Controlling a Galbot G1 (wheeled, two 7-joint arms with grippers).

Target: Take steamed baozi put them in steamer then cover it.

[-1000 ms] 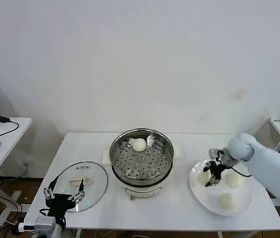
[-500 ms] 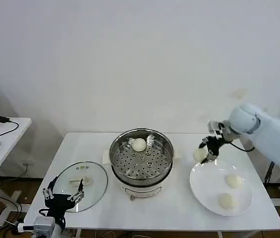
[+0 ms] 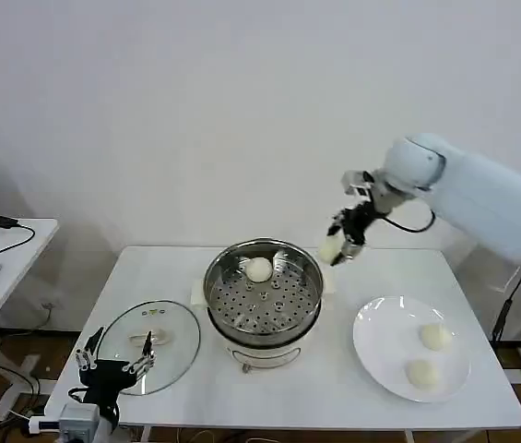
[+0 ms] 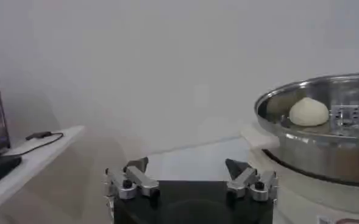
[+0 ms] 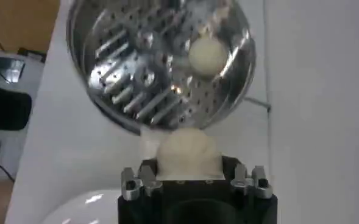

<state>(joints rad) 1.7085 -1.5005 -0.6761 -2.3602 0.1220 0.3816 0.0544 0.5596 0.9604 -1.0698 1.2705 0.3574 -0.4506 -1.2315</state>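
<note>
Nearest the robot, the left gripper waits raised above the front left corner of the white table, its fingers spread wide with nothing between them, just in front of the round glass lid that lies flat on the tabletop. On the right of the table sits a white plate with two steamed baozi on it, one nearer and one just behind it, a small gap between them. In the middle stands the steamer, its perforated tray bare except for a single baozi resting toward the far rim; the left wrist view shows that same bun sitting inside the steel wall. Farther back and raised above the table, the right gripper hangs just beyond the steamer's far right edge, its fingers closed around a fourth baozi. In the right wrist view this bun bulges up between the fingers with the steamer's tray below and ahead of it; from the head view it seems to hang just outside the rim rather than over the tray, though the angle makes that hard to judge.
</note>
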